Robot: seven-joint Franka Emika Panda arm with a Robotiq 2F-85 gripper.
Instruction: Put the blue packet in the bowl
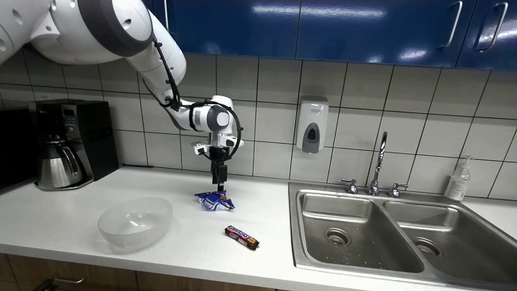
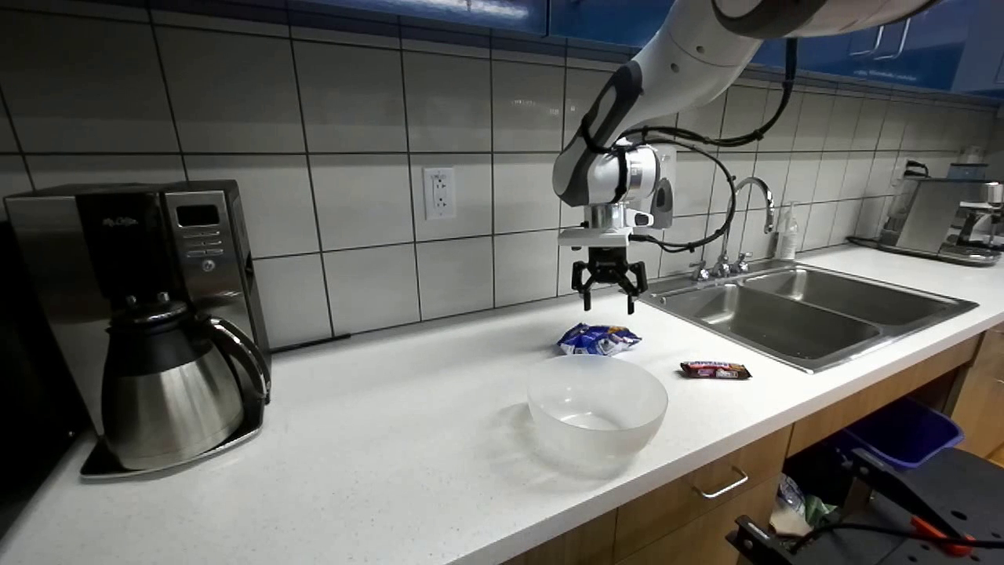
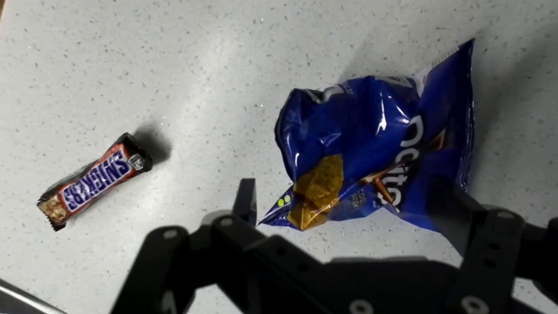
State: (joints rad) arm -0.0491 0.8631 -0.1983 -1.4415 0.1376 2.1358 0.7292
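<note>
Speckled countertop [image 3: 209,65]: Snickers bar [image 3: 93,181] is lying near blue Doritos bag [image 3: 370,124]; Robotiq gripper [image 2: 609,306], jaws spread, is hanging over bag; translucent bowl [image 2: 596,449] is standing apart, showing in both exterior views only.

Snickers [image 3: 95,181] near sink [image 1: 297,238]; perhaps soap bottle [image 1: 458,185].

The round translucent bowl [image 2: 592,449] is milky white. Near it, the crinkled glossy blue packet [image 3: 357,131] carries white lettering and a golden chip picture. Farther from the bowl, the slim dark-brown wrapped bar [image 3: 96,181] has purple-and-white lettering bordered red. Grey flecks speckle the white countertop [image 3: 196,52]; the two-fingered gripper [image 2: 609,304] is black.
</note>
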